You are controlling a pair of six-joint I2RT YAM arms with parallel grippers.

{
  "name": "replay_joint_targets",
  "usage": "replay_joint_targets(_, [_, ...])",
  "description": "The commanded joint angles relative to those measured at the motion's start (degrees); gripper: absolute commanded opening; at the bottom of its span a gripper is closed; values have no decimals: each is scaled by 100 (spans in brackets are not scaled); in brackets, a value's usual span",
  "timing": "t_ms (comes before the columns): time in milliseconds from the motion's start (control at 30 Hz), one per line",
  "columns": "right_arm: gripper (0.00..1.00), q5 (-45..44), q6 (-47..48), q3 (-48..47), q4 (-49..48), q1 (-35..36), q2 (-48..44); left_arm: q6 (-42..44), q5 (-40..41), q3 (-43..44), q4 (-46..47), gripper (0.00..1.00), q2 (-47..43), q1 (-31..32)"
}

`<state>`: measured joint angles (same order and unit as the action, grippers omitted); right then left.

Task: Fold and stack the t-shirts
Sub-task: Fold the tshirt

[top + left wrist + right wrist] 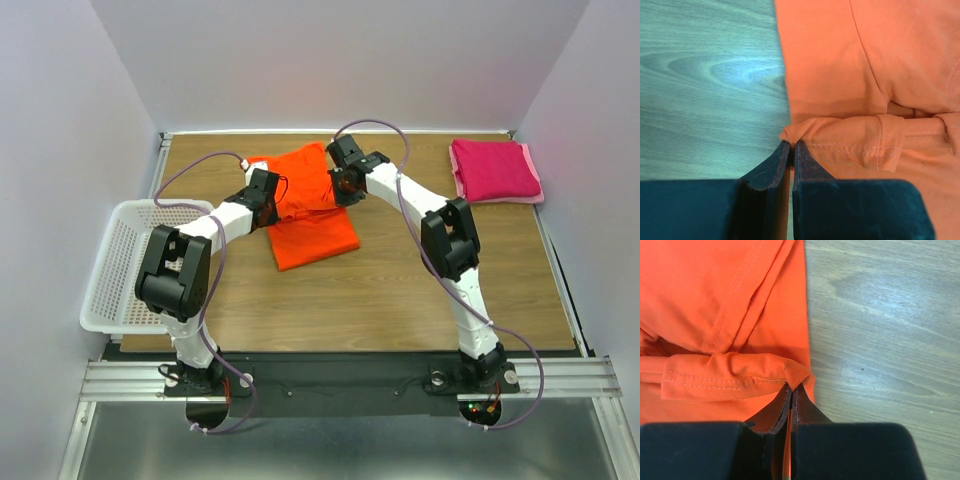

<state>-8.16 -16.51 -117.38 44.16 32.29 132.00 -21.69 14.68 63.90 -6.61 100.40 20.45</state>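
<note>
Jaws pinching orange t-shirt (315, 240), edge bunched

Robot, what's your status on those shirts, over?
Left jaws, right jaws both shut on orange shirt, mid-fold. Far right: pink shirt, already folded. Nothing blocking.

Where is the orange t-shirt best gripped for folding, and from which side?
At the two ends of its stitched hem, each approached from the bare table outside that edge. The orange t-shirt lies flat, so only edges give a pinchable lip. The left gripper and right gripper are shut on those corners.
</note>
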Motion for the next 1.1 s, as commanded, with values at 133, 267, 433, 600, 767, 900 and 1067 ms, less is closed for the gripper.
replay_joint_targets(133, [4, -458, 61, -101, -320, -127, 62, -37, 492, -97, -42, 2, -99, -181])
replay_joint_targets(267, [11, -441, -10, -31, -338, -127, -112, 77, 361, -141, 63, 41, -240, -181])
replay_joint_targets(433, [37, -160, -36, 302, -469, -127, -570, 113, 281, -176, 46, 81, -837, -173])
replay_joint_targets(600, [41, 297, -28, 760, -724, -101, -930, -132, 203, -395, -173, 81, -1548, -164])
replay_joint_targets(767, [39, 465, -1, 963, -874, -57, -791, -466, -52, -861, -305, 75, -2138, -32])
replay_joint_targets(900, [34, 588, -1, 770, -936, -57, -510, -617, -132, -1326, -376, 70, -2551, 73])
replay_joint_targets(1067, [32, 649, -36, 129, -945, -57, 35, -626, -176, -1591, -455, 70, -2841, 117])
